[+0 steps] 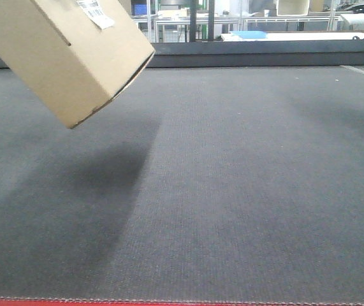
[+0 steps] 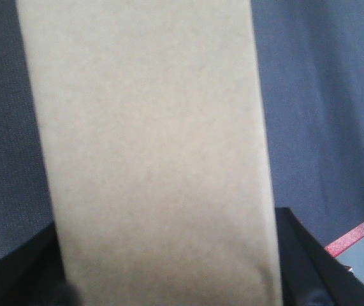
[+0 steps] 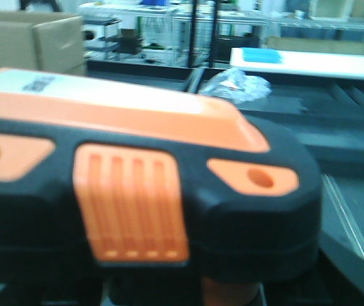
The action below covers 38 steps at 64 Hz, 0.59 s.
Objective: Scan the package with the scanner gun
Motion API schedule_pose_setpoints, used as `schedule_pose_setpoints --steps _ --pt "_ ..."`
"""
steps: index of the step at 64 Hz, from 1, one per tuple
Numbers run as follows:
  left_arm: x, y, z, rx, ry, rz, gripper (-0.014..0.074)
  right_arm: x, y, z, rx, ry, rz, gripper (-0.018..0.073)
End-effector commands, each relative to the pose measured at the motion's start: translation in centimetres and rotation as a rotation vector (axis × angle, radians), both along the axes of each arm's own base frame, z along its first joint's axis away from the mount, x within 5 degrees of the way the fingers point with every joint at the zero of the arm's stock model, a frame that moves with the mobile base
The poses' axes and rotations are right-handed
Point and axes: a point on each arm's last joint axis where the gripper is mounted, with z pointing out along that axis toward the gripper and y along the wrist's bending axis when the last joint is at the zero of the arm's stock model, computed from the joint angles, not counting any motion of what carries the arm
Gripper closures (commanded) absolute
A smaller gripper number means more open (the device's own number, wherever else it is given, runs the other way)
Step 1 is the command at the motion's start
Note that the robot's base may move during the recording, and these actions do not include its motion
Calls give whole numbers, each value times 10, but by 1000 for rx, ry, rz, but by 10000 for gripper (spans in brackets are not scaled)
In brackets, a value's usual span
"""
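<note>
Here we list what shows. Package [image 1: 73, 51]: tan cardboard, tilted, lifted clear of the grey surface [image 1: 245, 191] at the front view's upper left, with a white barcode label [image 1: 95, 13] on its top face. Left gripper [image 2: 166, 274]: we see dark fingers [image 2: 306, 261] on either side of the package, closed against it. Scanner gun [image 3: 137, 191]: orange and black, blurred, filling the right wrist view. Right gripper: holding it.

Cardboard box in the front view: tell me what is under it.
The box hangs tilted above the grey mat; under it only its shadow shows. In the left wrist view the box hides whatever lies behind it.
</note>
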Motion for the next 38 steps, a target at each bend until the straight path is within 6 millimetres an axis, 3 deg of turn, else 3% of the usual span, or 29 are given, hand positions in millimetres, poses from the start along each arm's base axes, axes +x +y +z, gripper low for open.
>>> schedule_pose_setpoints --steps 1,22,38 --pt "-3 -2 6 -16 -18 -4 708 -10 -16 2 76 -62 -67 720" --pt "-3 -2 6 -20 -18 -4 708 -41 -29 -69 88 -40 -146 721" --pt "-3 -2 6 -22 -18 -4 708 -62 -25 -106 150 -205 -79 721"
